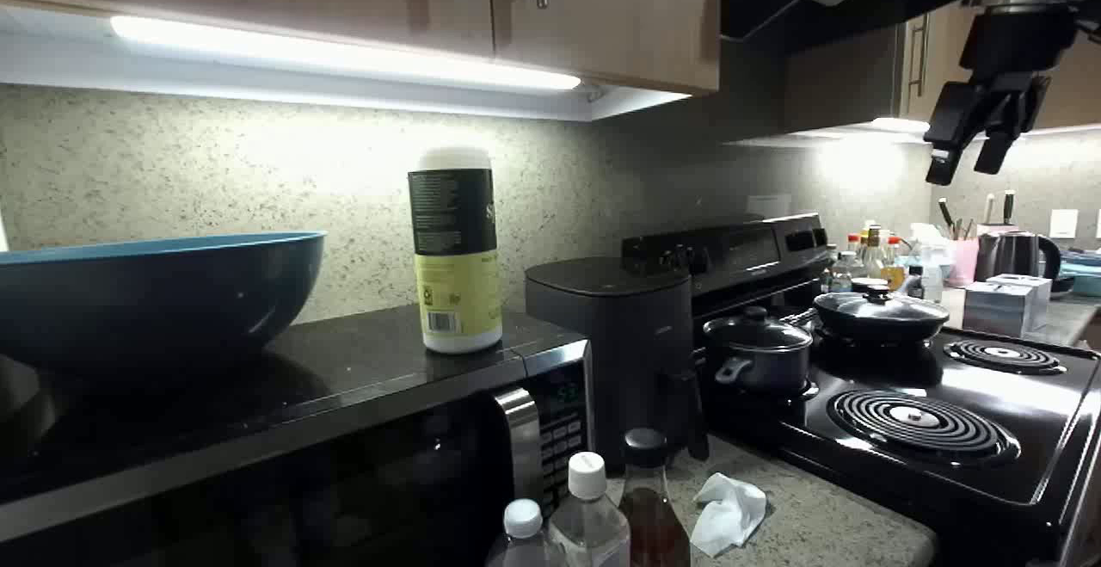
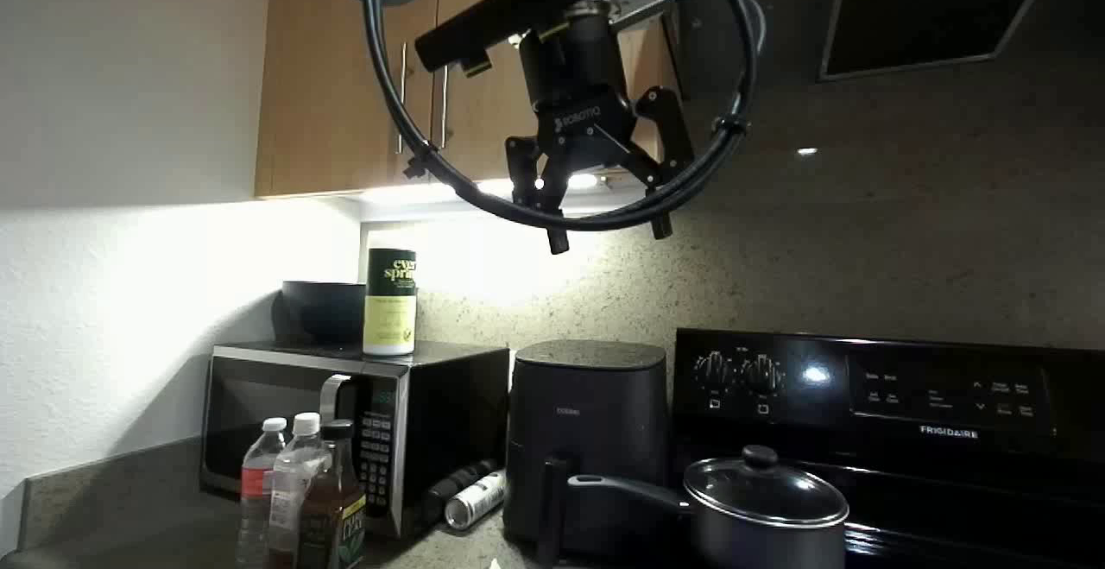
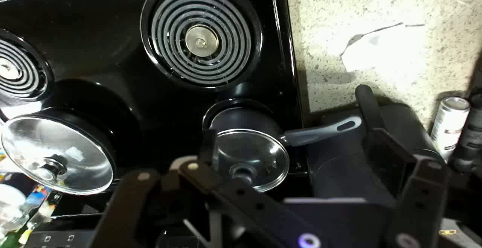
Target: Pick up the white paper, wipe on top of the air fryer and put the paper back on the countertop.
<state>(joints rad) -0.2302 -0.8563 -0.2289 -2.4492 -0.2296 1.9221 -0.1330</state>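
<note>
My jaws stand apart, nothing between them, well above the table (image 1: 826, 511). White paper (image 1: 731, 513) crumpled there, at five o'clock from the air fryer (image 1: 615, 360) in an exterior view, one o'clock from my jaws in the wrist view. I judge the step as pick-up, not yet begun, though a finished job could look alike. Next: travel toward one o'clock, descend clear of the saucepan handle (image 3: 312, 136), pinch a raised fold.
</note>
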